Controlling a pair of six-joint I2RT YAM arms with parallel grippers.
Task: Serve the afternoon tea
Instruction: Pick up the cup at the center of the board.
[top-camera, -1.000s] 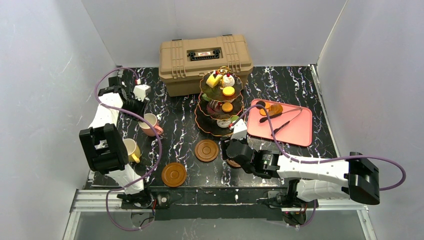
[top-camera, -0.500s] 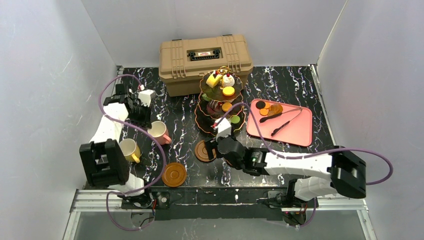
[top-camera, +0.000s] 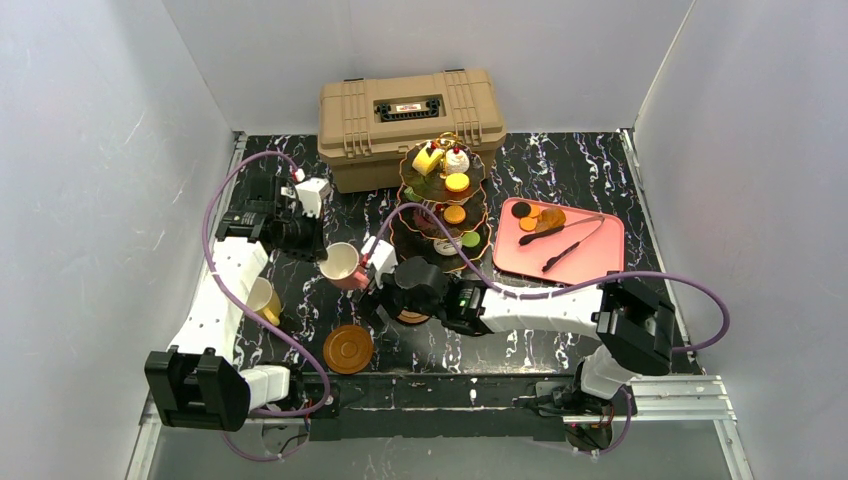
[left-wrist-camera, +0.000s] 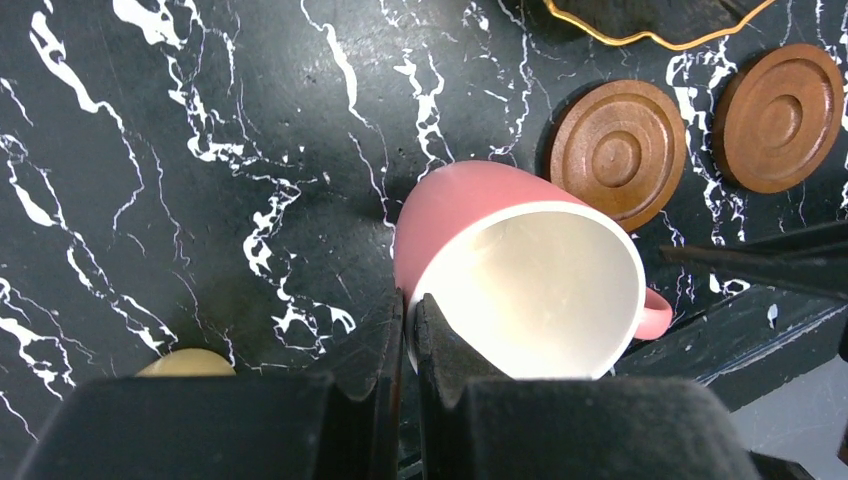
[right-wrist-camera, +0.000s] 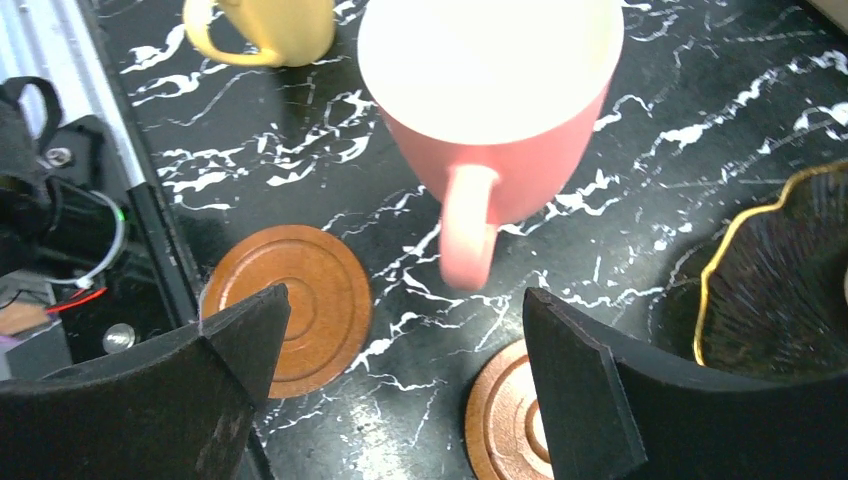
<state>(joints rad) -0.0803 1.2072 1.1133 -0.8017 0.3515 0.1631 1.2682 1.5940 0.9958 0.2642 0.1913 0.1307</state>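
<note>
My left gripper (top-camera: 324, 252) is shut on the rim of the pink cup (top-camera: 341, 263), one finger inside and one outside, and holds it tilted above the table. In the left wrist view the cup (left-wrist-camera: 520, 270) fills the middle, with my fingers (left-wrist-camera: 440, 350) on its left rim. My right gripper (top-camera: 376, 290) is open and empty just right of the cup, with the handle (right-wrist-camera: 465, 230) ahead of its jaws. Brown saucers lie below (right-wrist-camera: 290, 305) (right-wrist-camera: 505, 425). One saucer (top-camera: 348, 348) lies near the front edge. The yellow cup (top-camera: 263, 299) stands at the left.
The three-tier stand (top-camera: 445, 205) with pastries stands mid-table, its lowest rim (right-wrist-camera: 780, 290) close to my right gripper. The tan toolbox (top-camera: 410, 125) sits behind it. A pink tray (top-camera: 590, 262) with tongs and macarons lies at the right.
My left gripper has carried the pink cup right, toward the table's middle. My right arm has swung left, open, from the saucers to beside the cup.
</note>
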